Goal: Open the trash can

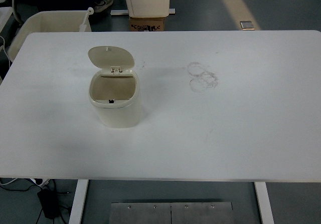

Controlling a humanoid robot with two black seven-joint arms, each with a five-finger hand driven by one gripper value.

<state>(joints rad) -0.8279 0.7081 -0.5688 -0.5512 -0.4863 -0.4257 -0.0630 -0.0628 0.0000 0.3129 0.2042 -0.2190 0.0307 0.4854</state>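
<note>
Surface [225, 134]: we see a white tabletop filling most of the view, on white legs, with grey floor beyond and below.
Trash can [116, 106]: we find a small cream bin standing upright on the left half of the surface, its opening empty inside.
Lid [111, 56]: we see it swung up and back on its rear hinge, standing open.
Scuff marks [203, 77]: we note faint ring-shaped marks on the surface, well apart to the can's right.
Hands: we see neither hand in view, so we cannot tell how open they are or what they hold.
</note>
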